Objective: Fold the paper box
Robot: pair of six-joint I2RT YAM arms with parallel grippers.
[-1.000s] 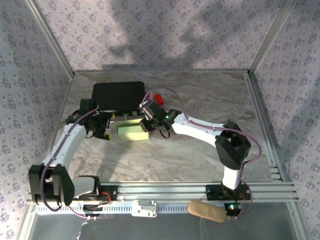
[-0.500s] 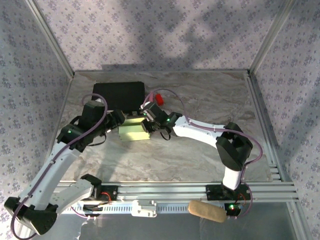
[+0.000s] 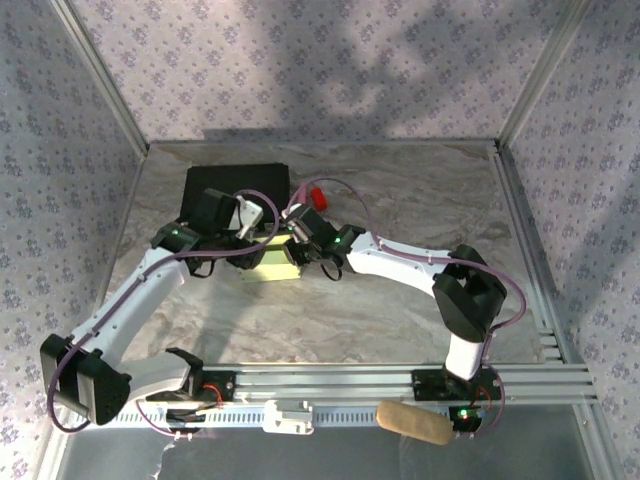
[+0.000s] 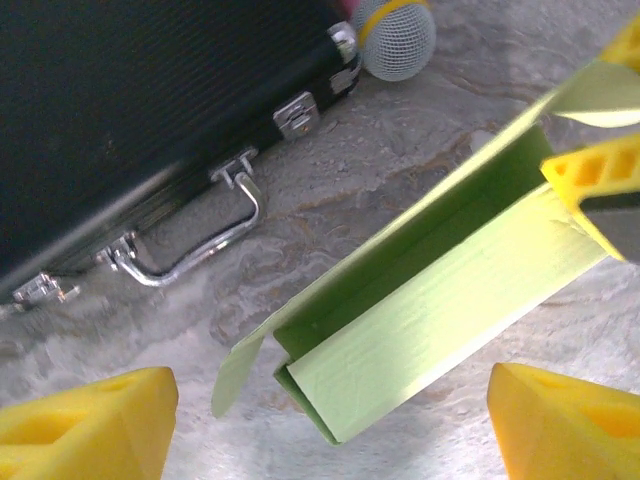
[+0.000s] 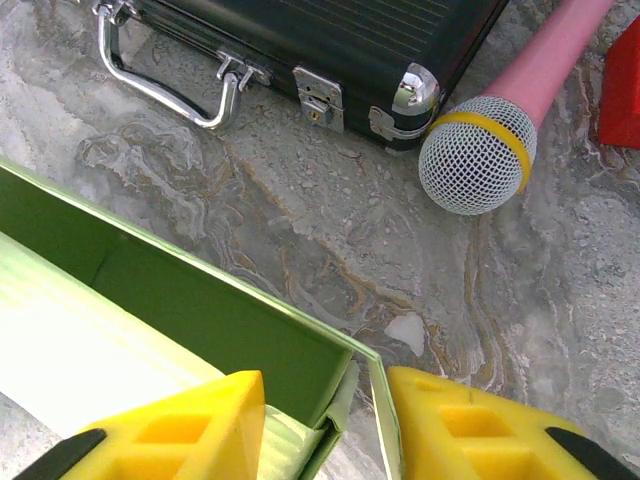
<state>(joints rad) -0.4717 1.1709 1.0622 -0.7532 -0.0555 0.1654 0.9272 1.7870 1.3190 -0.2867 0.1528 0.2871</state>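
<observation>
1. The left end effector (image 4: 332, 390) is seen released: its yellow fingers (image 4: 95, 425) are spread wide and nothing is gripped between them.
2. The paper box (image 4: 430, 300), a pale green card tray with its long side open, is found just ahead of that end effector, lying on the marbled tabletop (image 4: 330, 170). Its near corner falls in the gap between the two fingers, and a small flap is seen sticking out at that corner.
3. The right end effector (image 5: 325, 388) is placed at the box's opposite end. Its fingers (image 5: 170, 430) are parted and set astride the thin upright end wall, one inside the box and one outside. A gap is left beside the wall, so no clenching on the card is seen.
4. Beyond the fingers of both end effectors a black case (image 5: 330, 30) with a chrome handle (image 5: 160, 93) and latches is seen, apart from the box, with bare tabletop between.
5. Ahead and to the right of the right end effector a microphone (image 5: 475, 155) with a mesh head, a yellow ring and a pink body is laid, its head just beside the case's corner. A red object (image 5: 622, 90) is cut off by the picture's edge farther right.
6. Well behind the right end effector, by the arms' bases, a tan oblong object (image 3: 413, 422) is seen.
</observation>
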